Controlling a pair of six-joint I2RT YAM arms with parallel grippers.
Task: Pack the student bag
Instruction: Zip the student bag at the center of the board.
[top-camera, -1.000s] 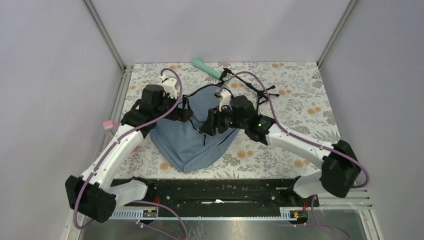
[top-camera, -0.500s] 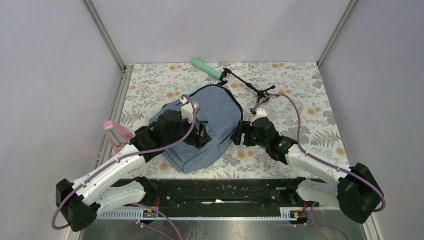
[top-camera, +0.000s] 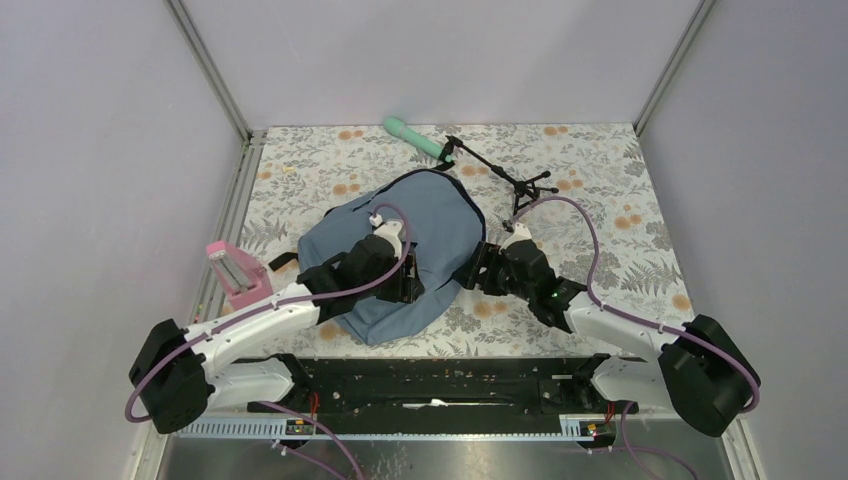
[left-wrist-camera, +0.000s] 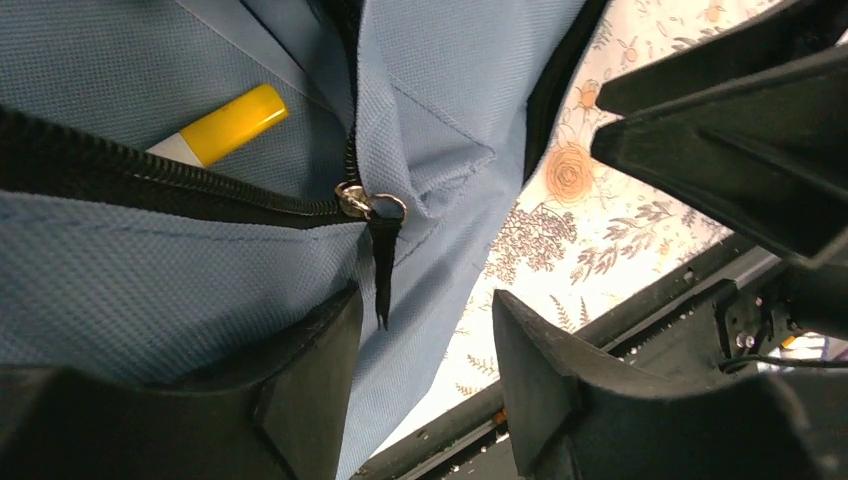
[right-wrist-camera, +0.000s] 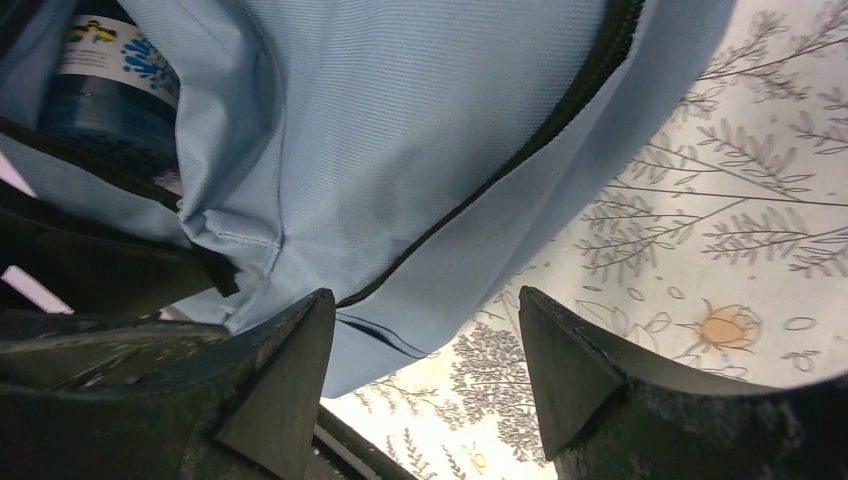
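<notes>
Floral-patterned cloth covers the worktop (top-camera: 620, 200), which is enclosed by pale grey walls. At the near edge we find the black base rail (top-camera: 430, 385) that carries both arms.

Just beyond the rail lies the student bag (top-camera: 440, 215). It sits flat near the middle of the worktop, with its near corner pointing toward the rail.

The left claw (top-camera: 405, 285) sits low over the near-left part of the bag. In the left wrist view its fingers stand moderately apart and grip nothing. The black zipper pull (left-wrist-camera: 382, 270) hangs just in front of the gap. Above the pull the zipper is parted, and a yellow-capped marker (left-wrist-camera: 230, 122) lies inside.

The right claw (top-camera: 480, 270) sits at the right edge of the bag, close to the cloth. Its fingers are spread wide and it holds nothing. In the right wrist view we see a dark blue container (right-wrist-camera: 105, 90) with a printed label inside the bag opening.

A pink object (top-camera: 232, 268) stands at the left edge of the worktop, beside the left arm.

Near the far edge, a mint-green handle-shaped item (top-camera: 415, 138) and a black folding stand (top-camera: 500, 175) lie end to end.
</notes>
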